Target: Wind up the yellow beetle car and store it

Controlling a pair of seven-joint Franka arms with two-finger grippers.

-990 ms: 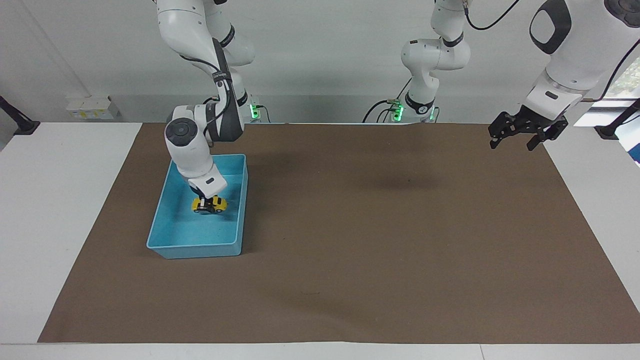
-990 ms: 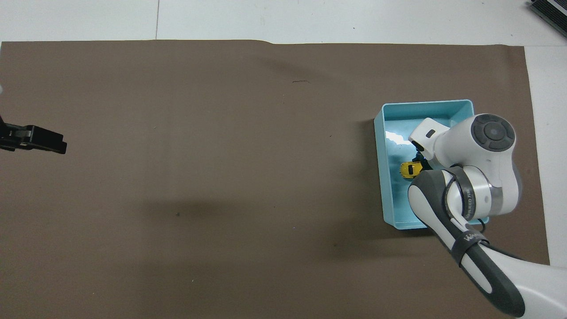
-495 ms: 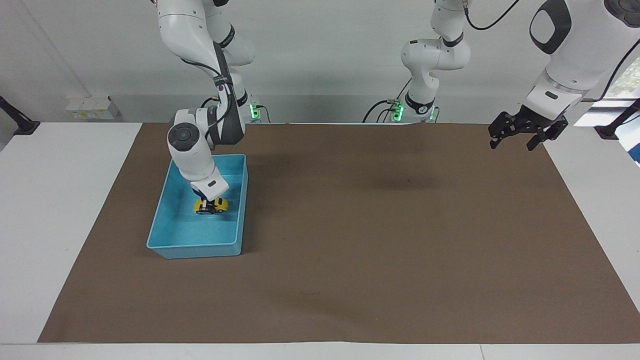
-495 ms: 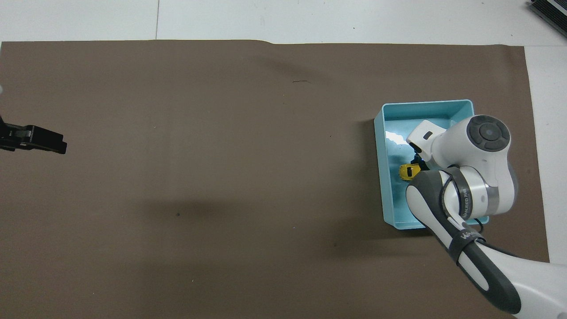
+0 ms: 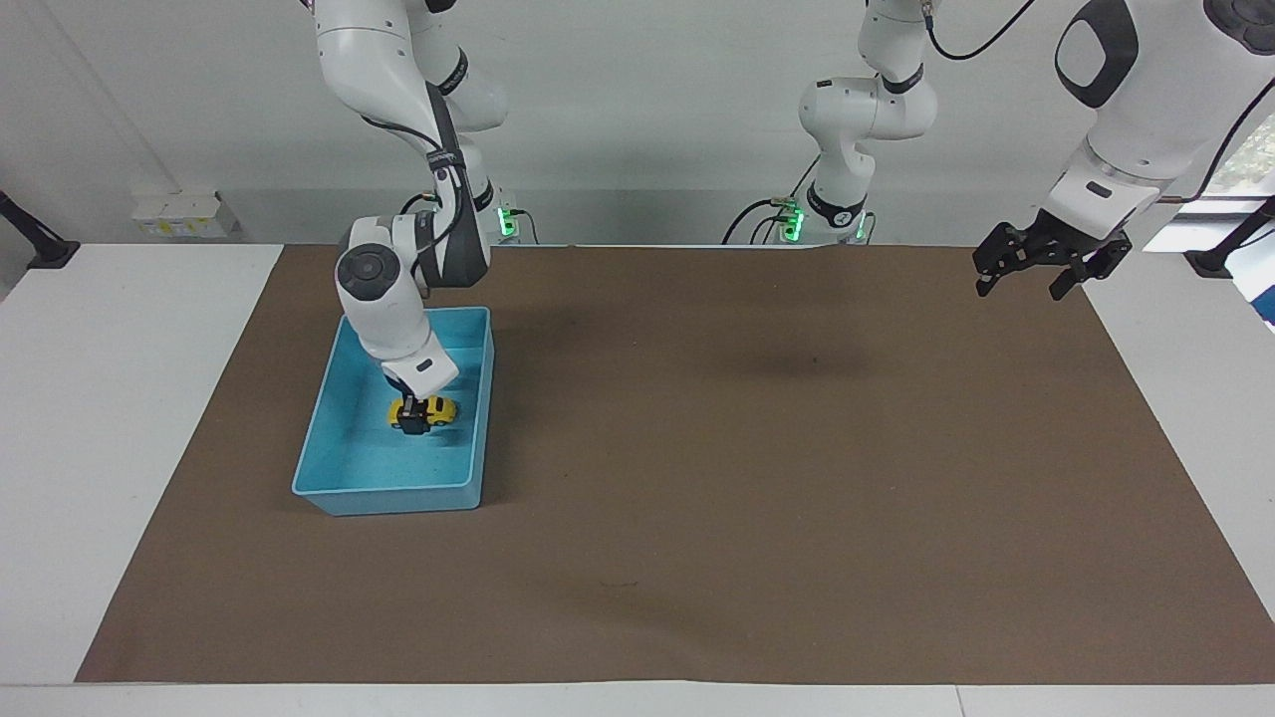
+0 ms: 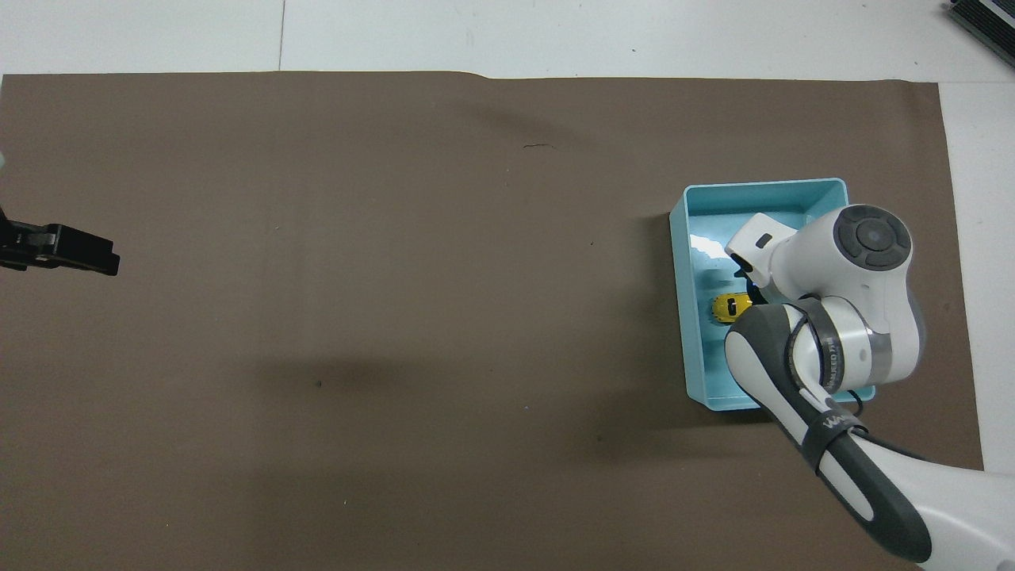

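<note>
The yellow beetle car point(image 5: 428, 409) sits low in the blue bin point(image 5: 390, 492), about midway along it, by the wall toward the table's middle. My right gripper point(image 5: 411, 418) reaches down into the bin and is opening to let go of the car. In the overhead view the car point(image 6: 728, 307) shows in the bin point(image 6: 688, 333), and my right wrist covers most of the gripper. My left gripper point(image 5: 1020, 287) is open and empty; it waits raised over the mat's edge at the left arm's end of the table, and also shows in the overhead view point(image 6: 95, 258).
A brown mat point(image 5: 757, 468) covers most of the white table point(image 5: 120, 418). The bin stands on the mat toward the right arm's end, fairly near the robots.
My right gripper has shifted slightly and opened wider within the bin. The left arm has barely moved.
</note>
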